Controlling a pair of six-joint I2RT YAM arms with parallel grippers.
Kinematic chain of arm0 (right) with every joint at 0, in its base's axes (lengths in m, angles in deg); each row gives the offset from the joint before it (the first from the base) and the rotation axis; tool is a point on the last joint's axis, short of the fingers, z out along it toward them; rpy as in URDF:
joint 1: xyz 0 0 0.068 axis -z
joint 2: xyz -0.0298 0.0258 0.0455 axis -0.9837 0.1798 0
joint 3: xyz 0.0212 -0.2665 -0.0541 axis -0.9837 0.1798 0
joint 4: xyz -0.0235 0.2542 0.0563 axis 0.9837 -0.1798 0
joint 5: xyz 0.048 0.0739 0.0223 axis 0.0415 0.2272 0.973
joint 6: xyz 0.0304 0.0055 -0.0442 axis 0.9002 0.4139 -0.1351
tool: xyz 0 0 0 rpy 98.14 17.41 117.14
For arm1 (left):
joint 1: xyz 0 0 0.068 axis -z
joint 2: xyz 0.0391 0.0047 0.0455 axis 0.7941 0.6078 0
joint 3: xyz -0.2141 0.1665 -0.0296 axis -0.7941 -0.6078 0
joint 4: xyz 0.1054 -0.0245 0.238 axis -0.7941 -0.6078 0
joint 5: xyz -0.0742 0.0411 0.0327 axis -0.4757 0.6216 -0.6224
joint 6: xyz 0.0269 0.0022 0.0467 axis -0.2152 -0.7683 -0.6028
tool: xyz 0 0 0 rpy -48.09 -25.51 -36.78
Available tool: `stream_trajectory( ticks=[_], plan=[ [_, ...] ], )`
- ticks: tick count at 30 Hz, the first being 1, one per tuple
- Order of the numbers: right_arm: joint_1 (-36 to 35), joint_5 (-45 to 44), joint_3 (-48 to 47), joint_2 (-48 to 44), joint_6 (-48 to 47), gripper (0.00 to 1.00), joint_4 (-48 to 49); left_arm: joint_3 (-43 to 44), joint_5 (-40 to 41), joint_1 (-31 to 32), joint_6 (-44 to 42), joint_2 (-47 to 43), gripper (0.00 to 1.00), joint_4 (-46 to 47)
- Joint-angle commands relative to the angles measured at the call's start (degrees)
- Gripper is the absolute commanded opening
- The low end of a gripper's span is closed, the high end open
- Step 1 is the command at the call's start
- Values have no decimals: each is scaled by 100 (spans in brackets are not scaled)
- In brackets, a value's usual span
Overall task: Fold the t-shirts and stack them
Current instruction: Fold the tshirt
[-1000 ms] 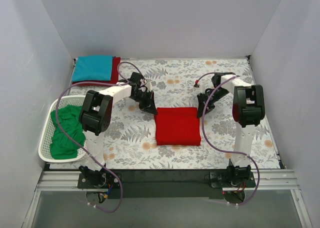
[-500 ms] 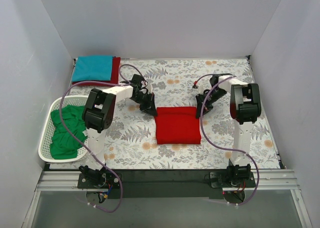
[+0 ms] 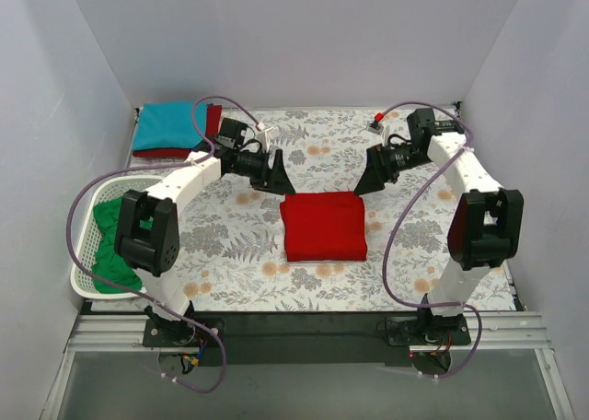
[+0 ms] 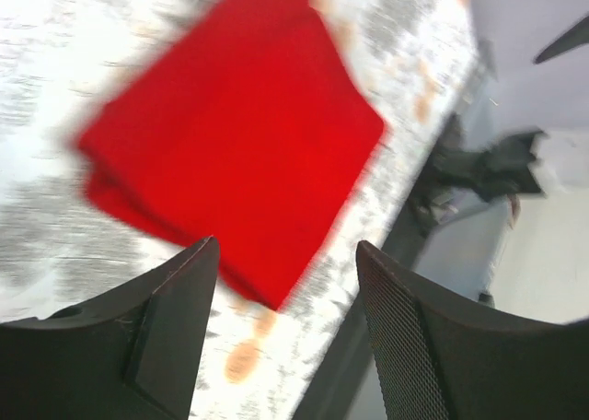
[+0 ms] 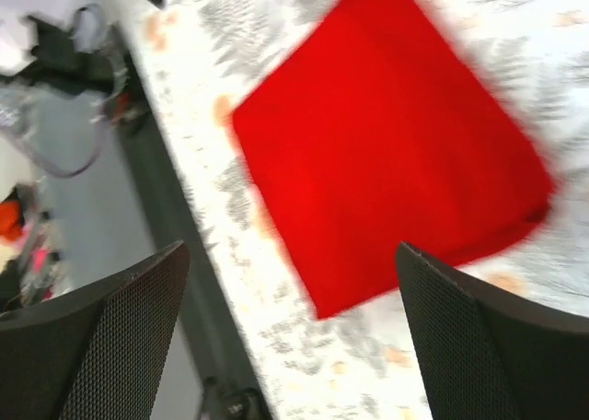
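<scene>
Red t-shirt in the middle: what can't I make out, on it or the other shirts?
Both wrist views: motion blur smears the red t-shirt; its fold layers are unreadable.
Top view: the teal t-shirt covers most of the darker red t-shirt; its fold is hidden.
Top view: the left arm overlaps the green t-shirt in the basket; anything beneath is hidden.

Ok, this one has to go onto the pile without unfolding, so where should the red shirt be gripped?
Probably at its two far corners, one claw each, coming in from the far side. The red shirt lies flat as a thick square, and the left claw and right claw hang open right by that edge.
</scene>
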Motion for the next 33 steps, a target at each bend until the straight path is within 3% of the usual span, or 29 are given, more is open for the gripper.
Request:
stream_trajectory(
  ticks=[1, 7, 8, 12, 15, 21, 25, 30, 33],
  plan=[
    [-368, 951, 914, -534, 533, 98, 133, -870, -745, 570, 1125, -730, 62, 635],
    [-790, 1567, 2015, -896, 2095, 98, 1711, -2179, -623, 1256, 2808, -1250, 73, 2577],
    [-834, 1567, 2252, -914, 2230, 98, 1864, -2321, -632, 1300, 3463, -1215, 75, 2867],
    [-1142, 1349, 2833, -1020, 2749, 98, 2567, -2998, -509, 1494, 4462, -943, 76, 4238],
    [-1221, 1137, 3527, -880, 3091, 98, 3139, -3393, -395, 1538, 4787, -671, 76, 4547],
    [-1125, 250, 4327, -449, 3066, 98, 3692, -3842, 62, 1450, 4508, -90, 76, 4391],
    [-905, 29, 4294, -316, 2785, 98, 3685, -3773, 28, 1257, 4210, 78, 76, 4197],
    [-896, 582, 3898, -1062, 2355, 98, 3123, -3588, -507, 1230, 3655, -868, 75, 4003],
    [-905, 907, 3757, -1564, 2616, 98, 3209, -3412, -535, 1335, 3557, -1397, 73, 4099]
  ],
)
